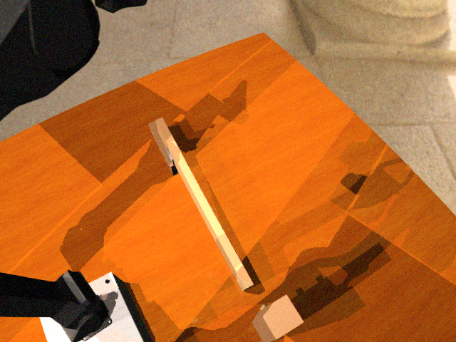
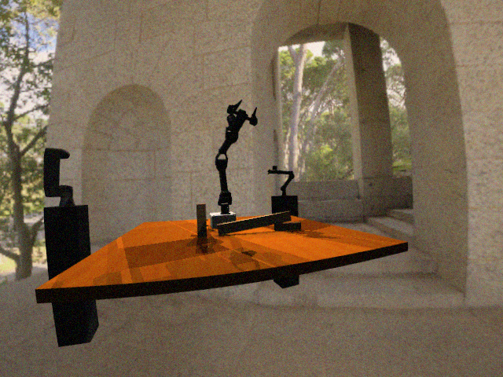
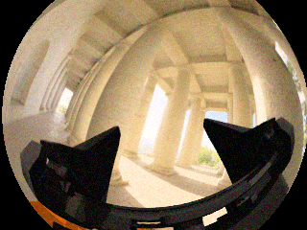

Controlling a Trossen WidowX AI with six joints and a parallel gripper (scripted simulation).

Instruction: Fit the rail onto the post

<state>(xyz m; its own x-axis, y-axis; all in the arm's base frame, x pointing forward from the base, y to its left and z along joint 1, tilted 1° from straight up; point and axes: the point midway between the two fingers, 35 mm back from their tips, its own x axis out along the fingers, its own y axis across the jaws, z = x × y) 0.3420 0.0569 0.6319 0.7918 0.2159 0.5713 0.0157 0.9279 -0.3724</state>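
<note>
rail [image 1: 206, 206]: far end in bracket, near end on table | post [image 1: 280, 316]: just beside, apart

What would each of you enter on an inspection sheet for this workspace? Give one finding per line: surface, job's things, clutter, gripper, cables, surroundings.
Surface: orange wooden table, crossed by shadows.
Job's things: rail slopes, far end at the footboard block, near end down on the table, apart from the post; one peg shows, not in the rail.
Clutter: nothing seen.
Gripper: gripper raised high above the table, open, holding nothing.
Cables: nothing seen.
Surroundings: stone arches and trees; black stands beside the table.
</note>
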